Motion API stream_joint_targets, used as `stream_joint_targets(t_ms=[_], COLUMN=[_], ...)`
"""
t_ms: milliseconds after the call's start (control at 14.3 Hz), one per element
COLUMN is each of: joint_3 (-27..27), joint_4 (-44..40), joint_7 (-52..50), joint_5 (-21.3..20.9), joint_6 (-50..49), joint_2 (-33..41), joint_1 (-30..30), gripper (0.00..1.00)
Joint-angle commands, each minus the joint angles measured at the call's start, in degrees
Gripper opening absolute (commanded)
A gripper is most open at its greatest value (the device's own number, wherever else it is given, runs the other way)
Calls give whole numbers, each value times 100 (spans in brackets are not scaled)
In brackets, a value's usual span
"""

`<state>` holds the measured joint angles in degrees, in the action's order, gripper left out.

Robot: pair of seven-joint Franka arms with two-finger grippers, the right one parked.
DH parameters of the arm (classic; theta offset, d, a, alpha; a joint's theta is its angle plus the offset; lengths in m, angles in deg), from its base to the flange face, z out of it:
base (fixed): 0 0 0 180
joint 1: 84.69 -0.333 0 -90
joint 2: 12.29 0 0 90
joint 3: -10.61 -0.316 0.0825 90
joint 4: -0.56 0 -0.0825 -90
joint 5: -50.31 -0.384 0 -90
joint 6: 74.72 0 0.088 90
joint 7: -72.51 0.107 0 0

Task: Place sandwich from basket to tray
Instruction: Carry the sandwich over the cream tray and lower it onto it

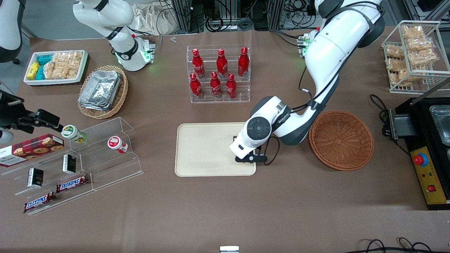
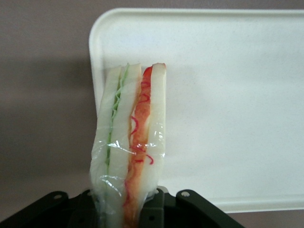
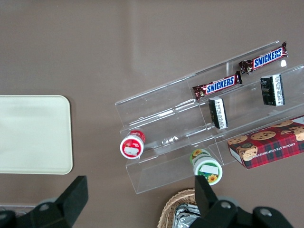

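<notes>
Sandwich (image 2: 130, 142) sitting clamped between the gripper (image 1: 250, 157) fingers, wrapped in clear film, white bread slices standing on edge with green and red-orange filling stripes facing the wrist camera. Sticking out from the gripper over the corner region of the tray (image 2: 228, 104); touching the tray surface or hanging just above it, cannot tell. Hidden under the wrist in the front view.

Gripper holding the sandwich, pointing down over the tray (image 1: 207, 147) edge nearest the basket (image 1: 341, 140). Forearm reaching low across from the working arm's end of the table, elbow bending above the basket rim, wrist angling down toward the tray. Black cable looping just beside the gripper, off the tray edge.

Basket lying just beside the arm, nothing showing inside. Rack of red bottles (image 1: 218, 72) standing farther from the front camera than the gripper. Clear acrylic shelf (image 1: 88, 154) with snack bars and small jars lying toward the parked arm's end.
</notes>
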<state>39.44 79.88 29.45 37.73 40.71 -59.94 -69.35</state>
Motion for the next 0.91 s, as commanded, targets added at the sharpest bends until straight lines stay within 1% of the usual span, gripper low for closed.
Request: stream_joint_targets(t_ms=[0, 70, 140, 210, 280, 350, 420, 630, 840], joint_3=[-18, -18, -18, -26, -26, -26, -26, -26, -26], joint_4=[-189, -189, -189, -189, -189, -197, -189, -189, -241], joint_7=[-27, -27, -36, -45, -175, -290, -343, -423, -440], joint_5=[-182, -217, -218, -209, -218, -357, -541, -596, -605], joint_6=[120, 120, 120, 120, 120, 120, 129, 94, 41], joint_2=[-262, -306, -324, -359, -403, -455, -473, -447, -255], joint_1=[92, 92, 100, 179, 214, 223, 223, 232, 189], gripper=[0, 0, 2, 24, 56, 72, 100, 100, 100])
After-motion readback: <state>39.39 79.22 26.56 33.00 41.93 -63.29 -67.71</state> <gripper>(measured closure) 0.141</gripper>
